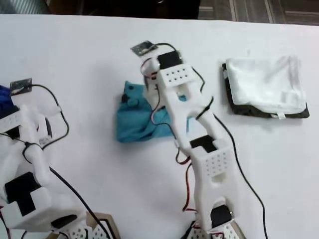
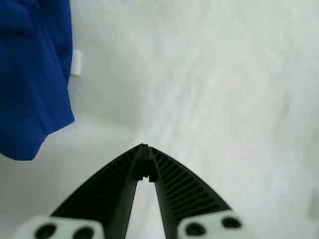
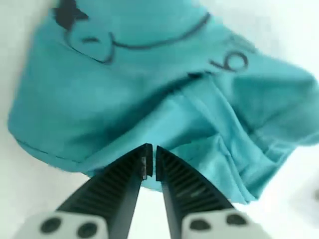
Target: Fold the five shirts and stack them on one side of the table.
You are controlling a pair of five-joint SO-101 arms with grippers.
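**High view.** The right arm (image 1: 179, 94) reaches out over a teal shirt (image 1: 134, 124), which lies crumpled and only partly folded near the middle of the surface (image 1: 75, 50). At the right side, well apart from it, a folded white shirt (image 1: 264, 82) rests on a folded dark shirt (image 1: 239, 110). This is judged to be the start of the stack. The left arm (image 1: 25, 144) sits at the left edge, just beside a blue shirt (image 1: 4, 97) that is cut off by the frame. Two garments appear done. The teal one is judged to be the step in hand.

**Left wrist view.** The left gripper (image 2: 144, 155) has its jaws together, tips meeting, with nothing between them. It hangs over bare surface. The blue shirt lies off to one side, near the jaws but not touching them.

**Right wrist view.** The right gripper (image 3: 149, 155) has its jaws drawn together, with only a sliver of gap. The tips sit at the near hem of the teal shirt, over a bunched fold. Whether any cloth is nipped between them cannot be told. The printed front faces up and loose layers trail off to one side.

**Assessment.** The next move calls for a firm hold on a single edge, not on the bunched layers. That edge then wants carrying across to make a flat fold. The likely fault is dragging the whole garment instead.
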